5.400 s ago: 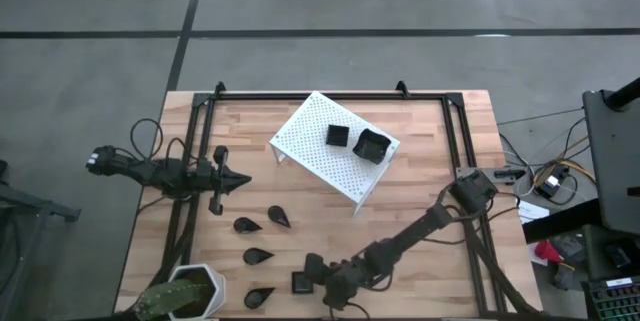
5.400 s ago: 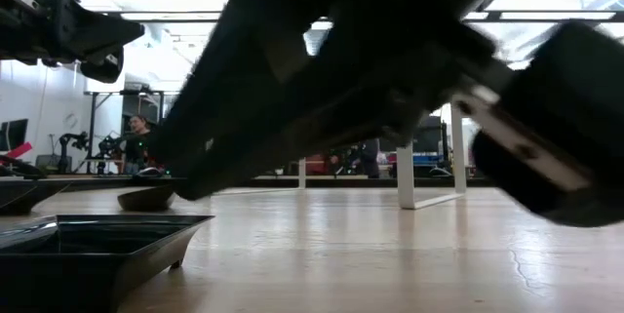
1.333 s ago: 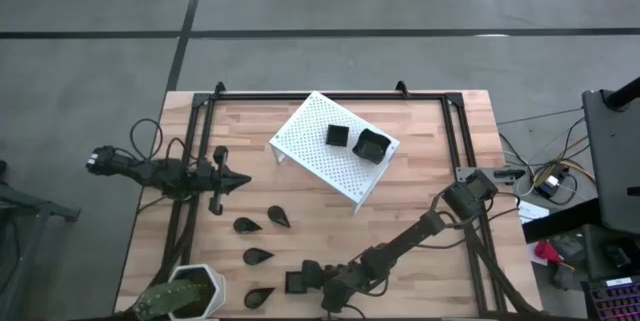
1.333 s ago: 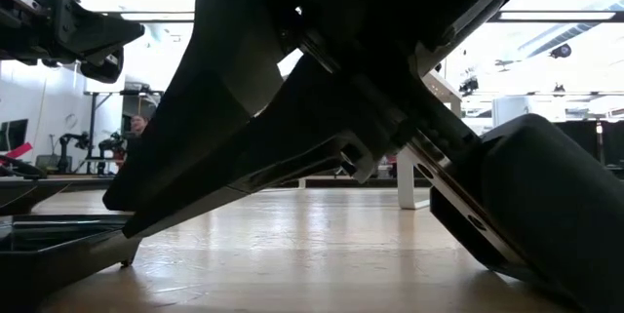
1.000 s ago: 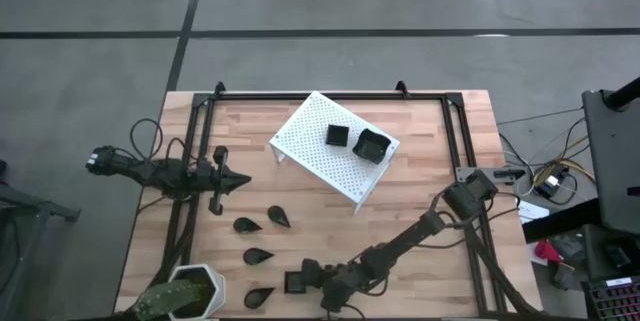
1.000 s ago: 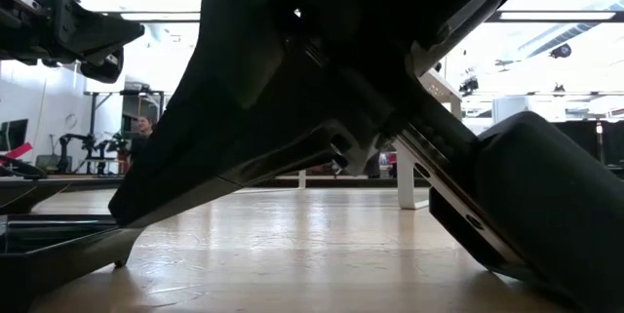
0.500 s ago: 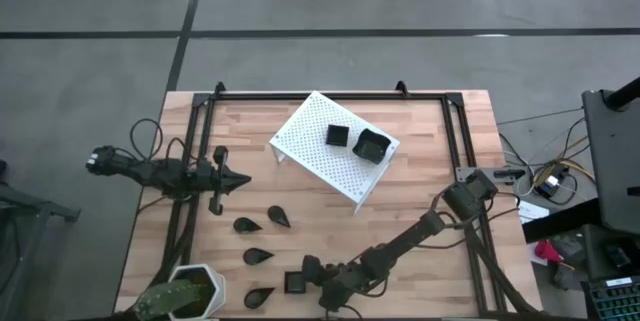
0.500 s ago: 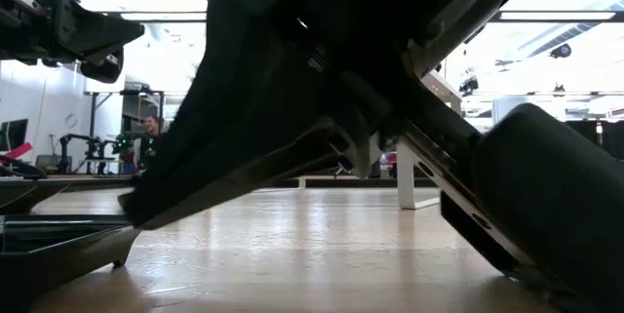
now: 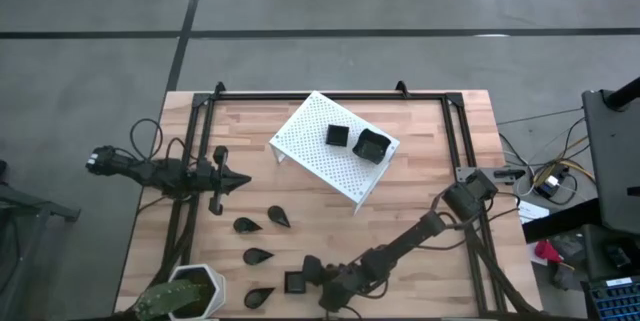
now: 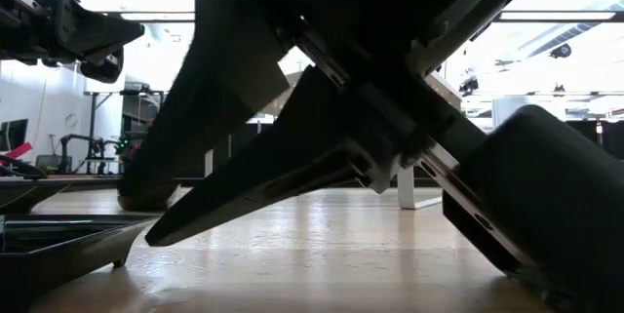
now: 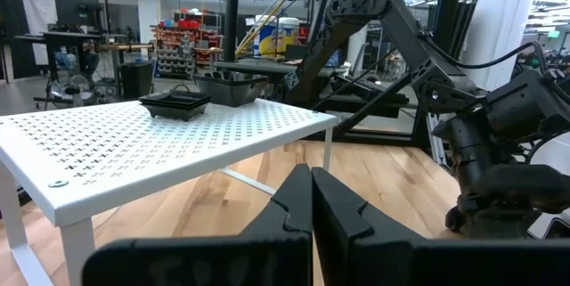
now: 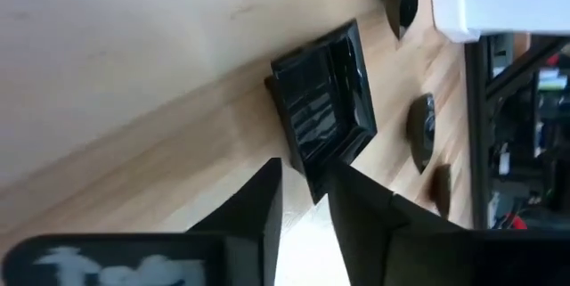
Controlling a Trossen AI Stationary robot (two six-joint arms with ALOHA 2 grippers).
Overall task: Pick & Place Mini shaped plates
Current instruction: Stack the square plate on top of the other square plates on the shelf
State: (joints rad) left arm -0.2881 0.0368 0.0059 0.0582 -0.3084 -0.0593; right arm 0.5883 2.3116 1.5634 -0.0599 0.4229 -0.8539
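Note:
Several small glossy black plates are in view. Teardrop plates (image 9: 257,256) lie on the wood at the front left, and two squarish ones (image 9: 372,145) sit on the white rack (image 9: 310,161). A small square plate (image 9: 296,282) lies flat near the table's front edge. My right gripper (image 9: 309,276) slants down at it from the right, open, with the plate's near corner (image 12: 313,188) between its fingertips. My left gripper (image 9: 240,181) hangs level over the table's left side, shut and holding nothing. My right gripper (image 12: 305,175) has its two fingertips on either side of the square plate's near corner, slanting down from the table's right. I cannot tell whether they touch it. The plate (image 10: 58,245) lies flat on the table.
A white hexagonal plant pot (image 9: 187,296) stands at the front left corner, close to the teardrop plates. A black frame (image 9: 455,141) runs along the table's sides and back. Bare wood lies at the middle and right of the table.
My right gripper has opened: in the low view its two fingers lay together half a second ago and now stand apart. The arm has stayed by the square plate, which has slid a little to the left.

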